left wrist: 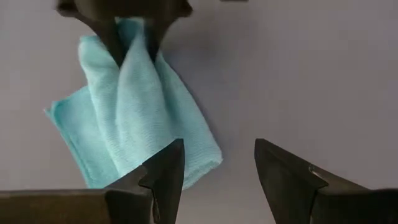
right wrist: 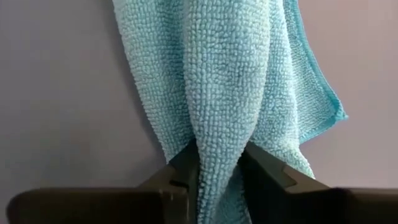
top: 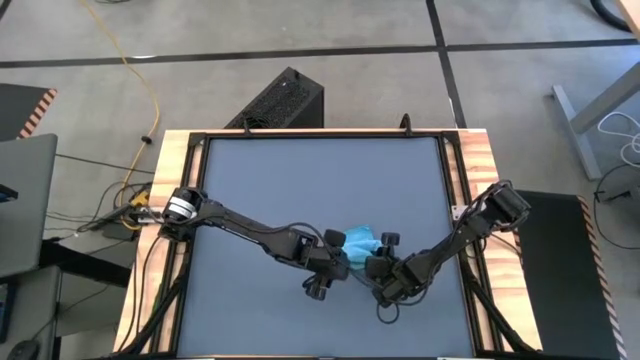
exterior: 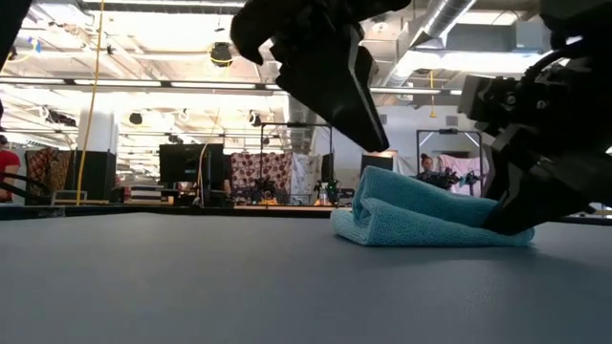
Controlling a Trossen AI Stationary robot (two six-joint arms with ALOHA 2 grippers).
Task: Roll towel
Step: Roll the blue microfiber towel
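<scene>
Towel [top: 360,243]: sky-blue, bunched into a loose fold, not yet a tidy roll. In the overhead view it lies on the bench just right of centre, between the two end effectors. In the low view it sits as a low doubled-over hump [exterior: 421,215] flat on the surface.

Right end effector [right wrist: 219,168]: fingers pinched onto a ridge of the cloth, the terry pile gathered between them. It has hold of the towel at the edge nearest its own arm, at roughly 4 o'clock of the cloth overhead. Judgement: this pinch lifts or anchors one edge so the fabric can be turned over on itself.

Left end effector [left wrist: 214,171]: fingers apart, nothing between them, poised just beside the cloth's opposite end, at about 8 o'clock of it overhead. Judgement: it is placed ready to steady the far end.

Bench [top: 300,180]: dark grey matte top, wooden side rails. Beyond it, an open workshop with bright ceiling lights, racks and screens; a person stands far off.
</scene>
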